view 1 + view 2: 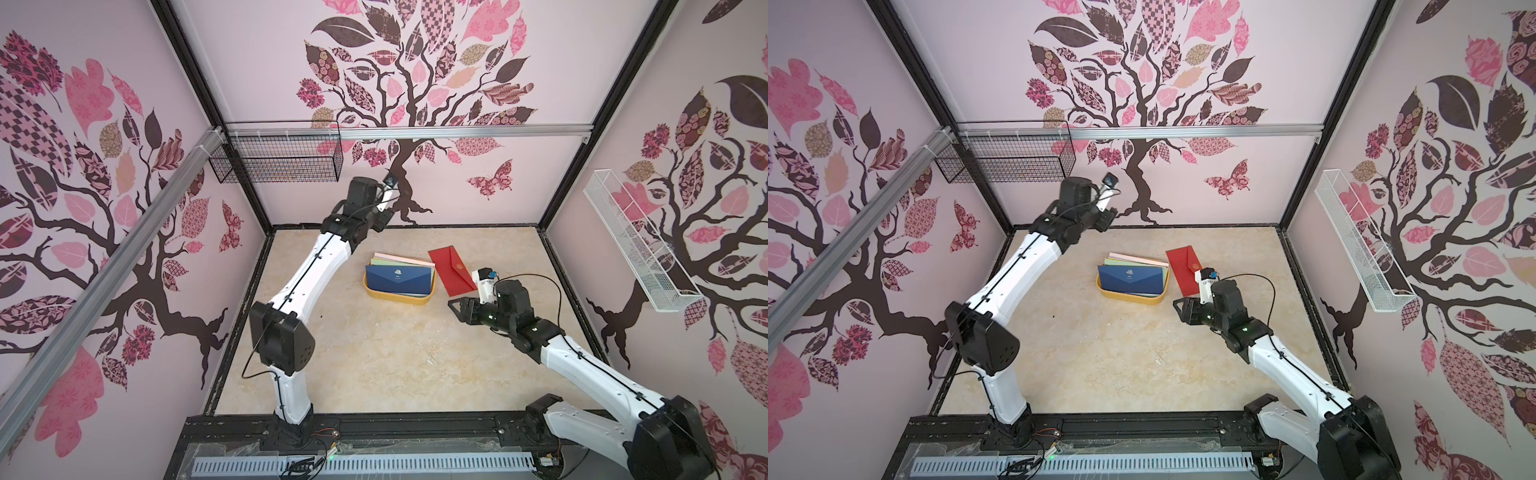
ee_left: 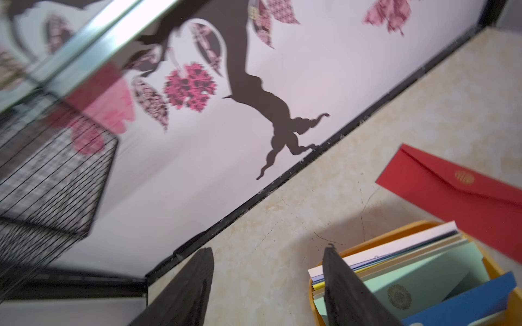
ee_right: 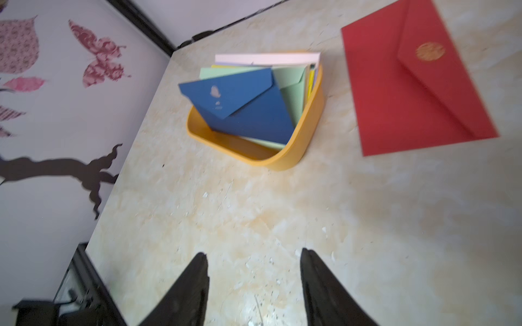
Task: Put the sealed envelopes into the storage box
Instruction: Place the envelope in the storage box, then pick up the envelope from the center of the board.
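The left gripper (image 2: 268,248) hangs with its jaws apart and nothing between them, only bare marbled tabletop (image 2: 423,98). One finger overlaps the yellow-orange storage box (image 2: 418,224), which is packed with envelopes: light green envelope (image 2: 418,279), navy envelope (image 2: 466,304). A red envelope (image 2: 457,194) lies flat just beside it.

The storage box (image 1: 399,300) is showing yellow-orange. The navy envelope (image 1: 399,281) is bearing a pale emblem, the mint-green envelope (image 2: 423,271) a dark round one, the red envelope (image 1: 451,272) a gold one. The table (image 1: 374,357) is showing cream-and-tan marbling; the walls (image 1: 457,199) are displaying pink-and-brown patterned leaves.
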`<action>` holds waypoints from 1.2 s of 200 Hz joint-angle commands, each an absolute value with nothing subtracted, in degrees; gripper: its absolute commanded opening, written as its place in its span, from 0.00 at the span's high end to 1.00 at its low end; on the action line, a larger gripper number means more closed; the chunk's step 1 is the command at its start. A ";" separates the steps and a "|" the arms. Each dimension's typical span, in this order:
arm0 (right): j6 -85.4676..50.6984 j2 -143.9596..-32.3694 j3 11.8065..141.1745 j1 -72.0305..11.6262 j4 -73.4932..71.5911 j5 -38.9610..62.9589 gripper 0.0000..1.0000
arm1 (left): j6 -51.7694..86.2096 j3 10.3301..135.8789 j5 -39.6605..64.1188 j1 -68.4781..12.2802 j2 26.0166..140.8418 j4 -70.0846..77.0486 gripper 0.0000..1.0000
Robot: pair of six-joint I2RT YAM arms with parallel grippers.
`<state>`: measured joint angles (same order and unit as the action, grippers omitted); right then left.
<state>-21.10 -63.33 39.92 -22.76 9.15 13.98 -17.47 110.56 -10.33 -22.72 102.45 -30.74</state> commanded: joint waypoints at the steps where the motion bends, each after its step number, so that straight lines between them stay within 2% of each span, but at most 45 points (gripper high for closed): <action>1: -23.82 -70.68 49.27 -19.45 19.36 3.11 0.43 | 1.16 103.70 -11.00 -21.18 93.54 -36.58 0.34; 57: -14.52 -100.99 81.66 -19.39 41.29 -13.15 0.43 | 13.11 72.11 1.57 -19.94 65.67 -36.13 0.35; 93: -10.45 -114.56 95.46 -19.51 46.14 -14.88 0.45 | 17.75 59.15 8.23 -19.87 53.54 -37.24 0.35; 151: -4.25 -129.74 112.78 -22.01 52.43 -19.06 0.44 | 19.03 52.19 9.98 -19.91 45.31 -40.03 0.35; 240: -1.07 -143.80 127.32 -22.00 57.93 -23.31 0.47 | 19.56 45.58 8.96 -19.91 40.84 -40.57 0.35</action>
